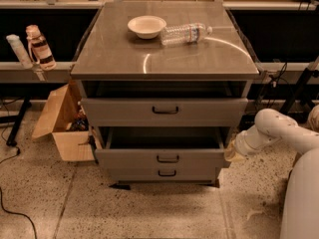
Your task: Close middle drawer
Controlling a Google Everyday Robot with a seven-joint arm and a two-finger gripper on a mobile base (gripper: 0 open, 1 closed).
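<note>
— What's underfoot?
— A speckled terrazzo floor (149,213), with a black cable (17,210) snaking across its left corner.
— And around?
— An open cardboard box (62,133) on the left. Behind it, a long workbench (259,5), dark underneath, with cables (279,76) hanging on the right.

You have a grey middle drawer (129,158) with a dark pull (168,158), and a pale yellowish gripper (232,154) at its right end. The bowl (146,26) is cream, the floor (149,214) speckled.
</note>
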